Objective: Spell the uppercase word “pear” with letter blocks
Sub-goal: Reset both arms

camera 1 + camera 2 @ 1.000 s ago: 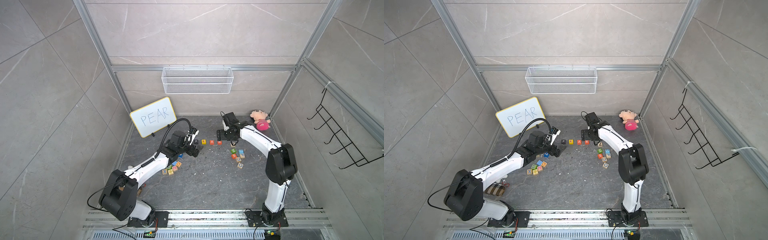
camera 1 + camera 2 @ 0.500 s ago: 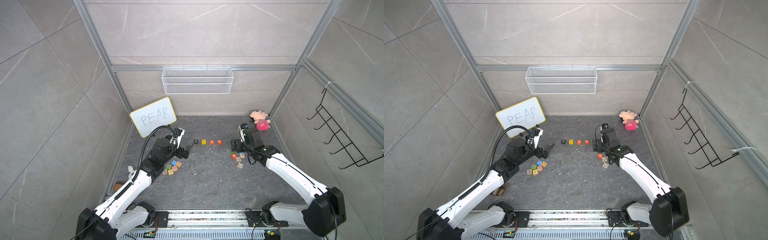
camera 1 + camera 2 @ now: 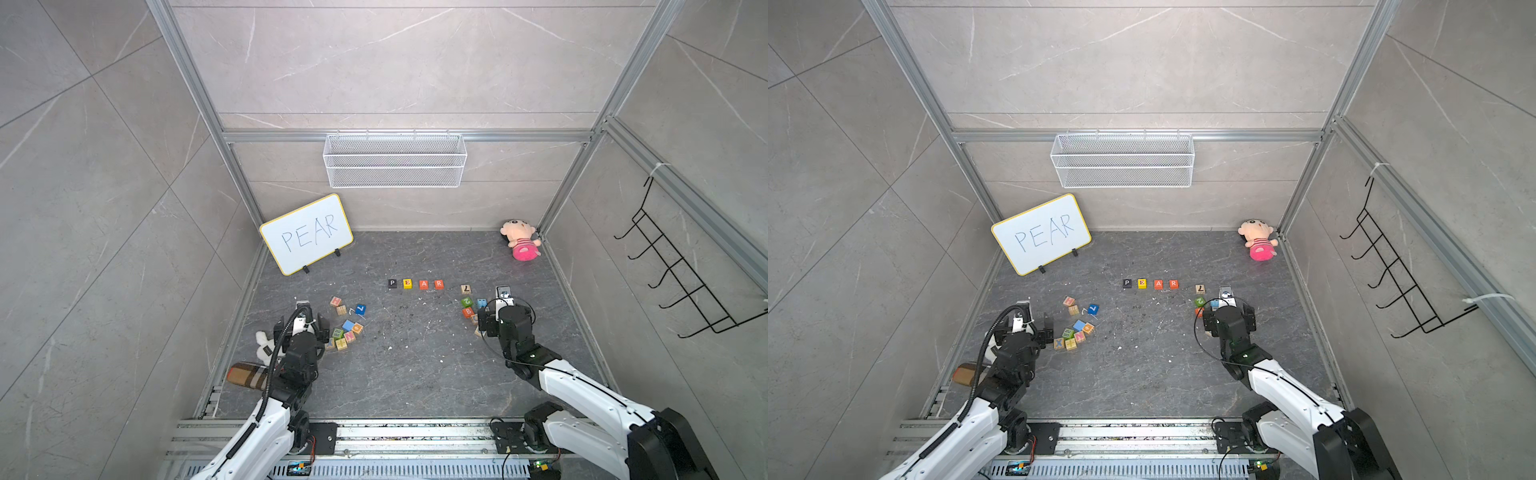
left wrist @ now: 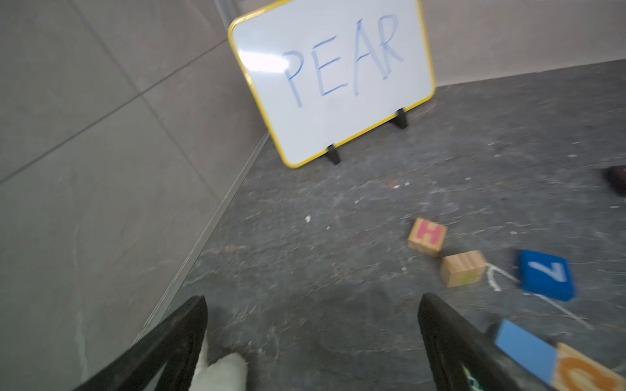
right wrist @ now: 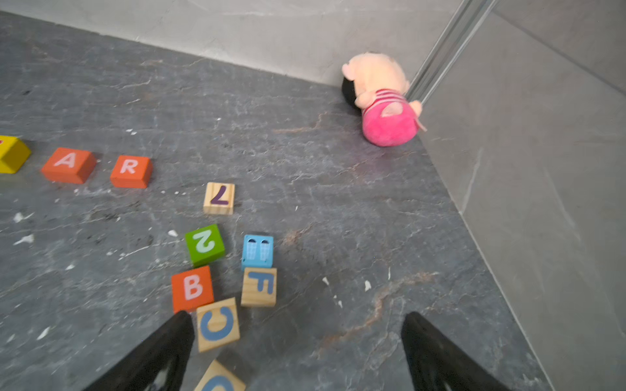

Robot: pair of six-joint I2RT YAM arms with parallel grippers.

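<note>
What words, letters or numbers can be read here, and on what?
"PEAR": whiteboard
"P": black block
"E": yellow block
"A": orange-red block
"R": red-orange block
"7": purple-printed wooden block
"2": green block
"B": orange block
"F": straight-set wooden block
"C": tilted wooden block
"H": pink-printed wooden block
"7": blue block

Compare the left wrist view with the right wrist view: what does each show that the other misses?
Only the left wrist view: the whiteboard reading PEAR, the H block, a blue block, and the open left pincer.
Only the right wrist view: the A block and R block in a row, the orange B block, the green 2 block, the plush doll in the corner, and the open right pincer.
Both share the dark floor and grey wall tiles; no block clearly appears in both.
</note>
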